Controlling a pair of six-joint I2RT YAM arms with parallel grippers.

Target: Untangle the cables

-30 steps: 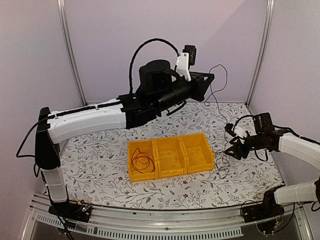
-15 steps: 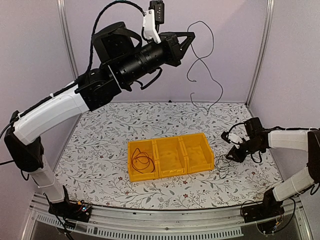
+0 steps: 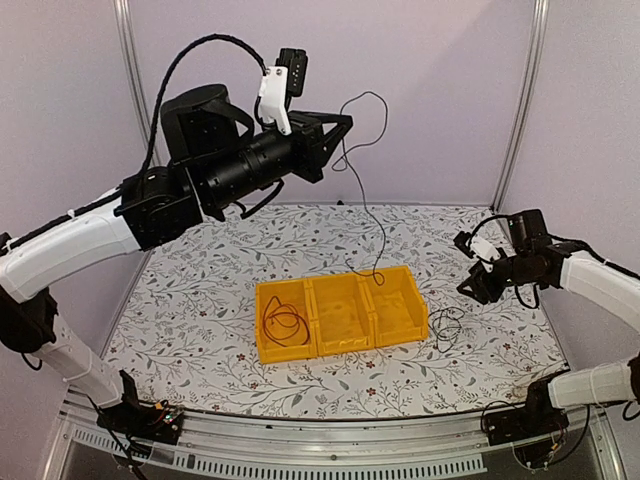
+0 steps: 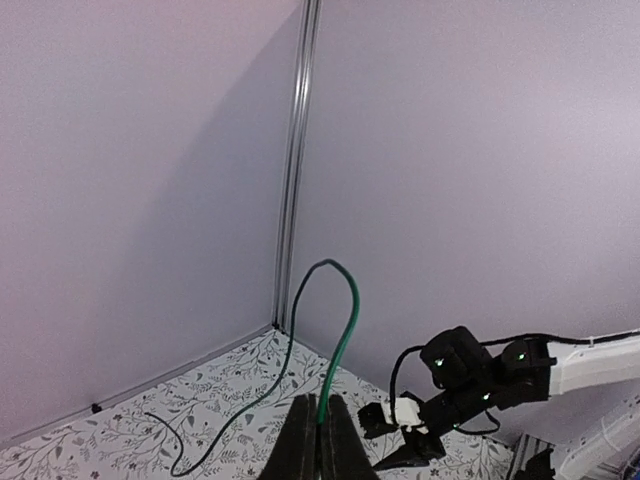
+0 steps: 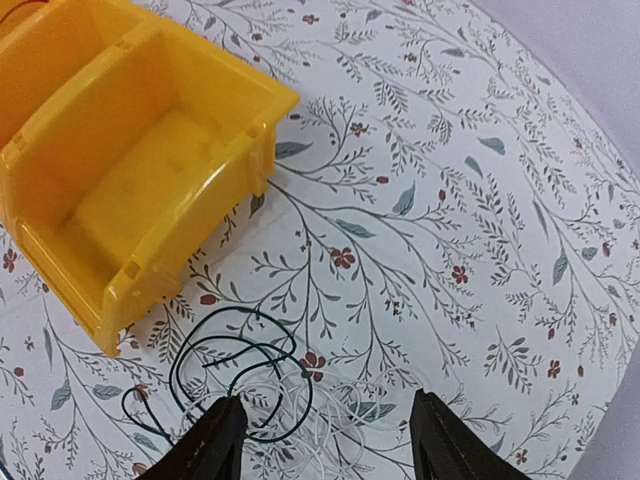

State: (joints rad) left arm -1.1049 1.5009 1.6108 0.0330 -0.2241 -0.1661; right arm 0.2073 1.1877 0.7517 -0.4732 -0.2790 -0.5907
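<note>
The table (image 3: 200,300) is covered with a white cloth printed with grey-green sprigs and small red flowers. It lies flat, with a metal rail (image 3: 350,440) along the 6 o'clock edge. Plain lilac walls (image 3: 430,60) close the space on three sides, with aluminium posts in the far corners at 11 o'clock (image 3: 140,100) and 1 o'clock (image 3: 522,100). A yellow three-compartment bin (image 3: 340,347) sits at the centre of the cloth. Its 9 o'clock compartment holds a coil of thin red cable (image 3: 285,322), and the other two show bare yellow floors. The left gripper (image 4: 320,410) is raised high toward 12 o'clock, well above the table, with its jaws pressed together on a green cable (image 4: 345,330). That cable arches up out of the fingers, bends over and hangs down in a long slack line. In the top view its lower end reaches the far rim of the bin's 3 o'clock compartment; whether it touches there cannot be told. A tangle of black and white cables (image 5: 240,380) lies on the cloth just beside the bin, at about 4 o'clock from it. The right gripper (image 5: 325,440) hovers above the cloth at 3 o'clock, near that tangle, with its jaws apart and nothing between them.
</note>
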